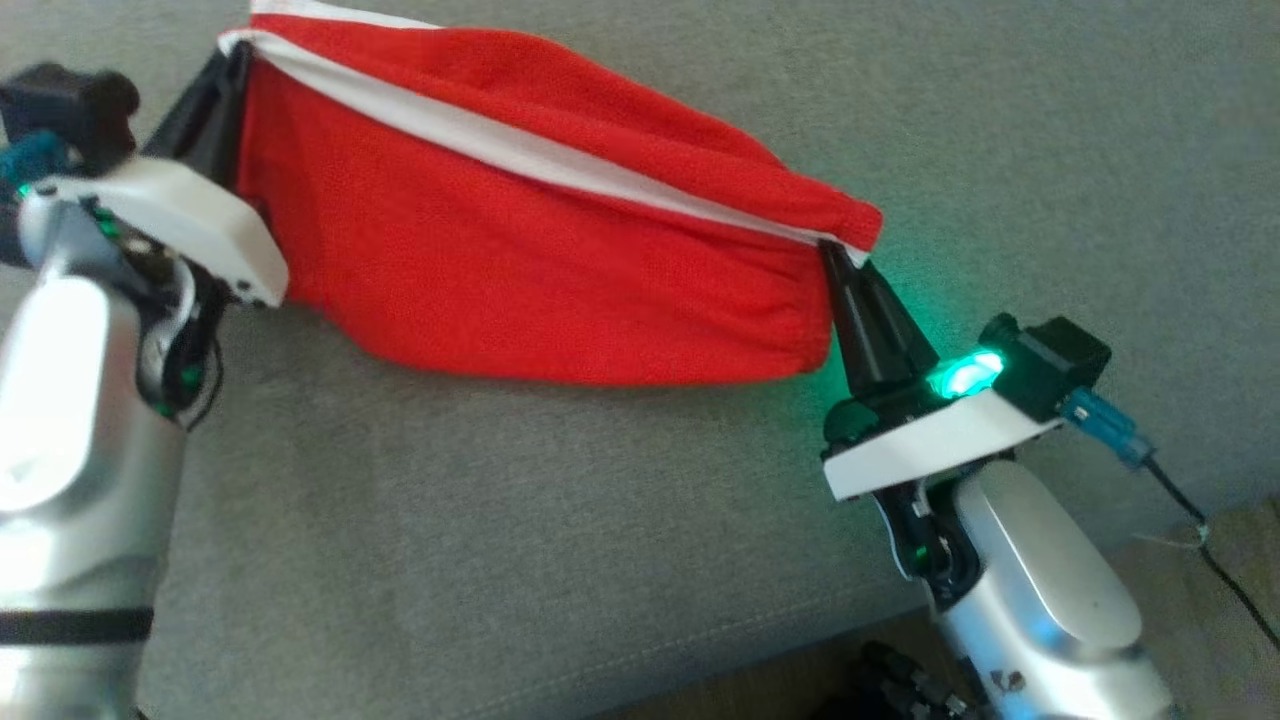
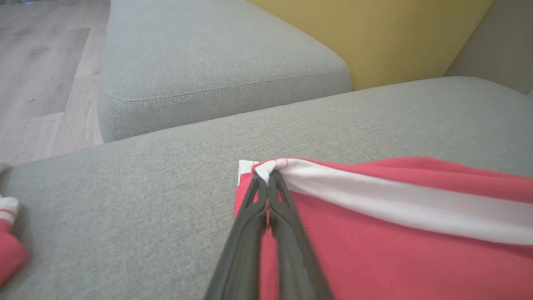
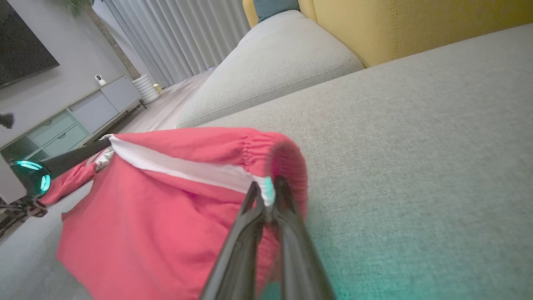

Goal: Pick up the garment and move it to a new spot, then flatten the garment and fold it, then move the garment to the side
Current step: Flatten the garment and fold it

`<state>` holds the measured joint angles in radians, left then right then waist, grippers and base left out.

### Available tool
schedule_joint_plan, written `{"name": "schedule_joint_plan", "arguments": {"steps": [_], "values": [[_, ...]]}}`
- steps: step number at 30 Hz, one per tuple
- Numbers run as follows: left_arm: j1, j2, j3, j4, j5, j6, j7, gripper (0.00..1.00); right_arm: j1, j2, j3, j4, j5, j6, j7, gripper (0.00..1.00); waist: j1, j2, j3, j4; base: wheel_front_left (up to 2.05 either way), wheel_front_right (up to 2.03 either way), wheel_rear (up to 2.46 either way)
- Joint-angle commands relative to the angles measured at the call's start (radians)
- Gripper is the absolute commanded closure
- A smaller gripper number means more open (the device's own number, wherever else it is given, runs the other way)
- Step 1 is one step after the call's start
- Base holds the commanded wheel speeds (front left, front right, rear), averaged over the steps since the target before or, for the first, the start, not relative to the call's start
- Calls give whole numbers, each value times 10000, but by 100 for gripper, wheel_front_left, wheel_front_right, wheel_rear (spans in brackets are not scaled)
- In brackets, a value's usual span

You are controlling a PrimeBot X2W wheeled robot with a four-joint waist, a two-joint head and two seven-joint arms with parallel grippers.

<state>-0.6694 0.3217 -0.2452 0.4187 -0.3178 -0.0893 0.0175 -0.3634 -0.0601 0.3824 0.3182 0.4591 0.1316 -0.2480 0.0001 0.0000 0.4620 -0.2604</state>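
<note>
While left gripper (image 2: 266,176) and right gripper (image 3: 267,189) clamp garment (image 1: 520,270) | right wrist view: curtains (image 3: 175,37)

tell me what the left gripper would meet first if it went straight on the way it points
The red garment: the left gripper has its jaws shut on the white-banded corner. Beyond that cloth, the line seems to run low over the grey sofa seat, though depth is unclear.

Soft daylight, green glow, slight blur
</note>
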Motion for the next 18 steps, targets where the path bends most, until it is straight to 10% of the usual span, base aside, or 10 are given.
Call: {"name": "schedule_joint_plan", "arguments": {"steps": [1, 14, 17, 18], "values": [[-628, 548, 331, -47, 91, -15, 48, 100, -238, 96, 258, -242, 125, -9, -134, 100, -1, 0, 152, -200, 0, 0, 0], [-2032, 773, 121, 1722, 105, -84, 778, 100, -965, 98, 674, -149, 453, -9, -136, 100, -1, 0, 264, -537, 0, 0, 0], [-2180, 749, 89, 1940, 66, -90, 775, 47, -1055, 98, 688, -97, 444, -9, -136, 42, -1, 0, 254, -536, 0, 0, 0], [-2204, 721, 88, 1979, 45, -78, 750, 12, -1065, 98, 678, -106, 432, -9, -136, 0, -1, 0, 238, -525, 0, 0, 0]]}}
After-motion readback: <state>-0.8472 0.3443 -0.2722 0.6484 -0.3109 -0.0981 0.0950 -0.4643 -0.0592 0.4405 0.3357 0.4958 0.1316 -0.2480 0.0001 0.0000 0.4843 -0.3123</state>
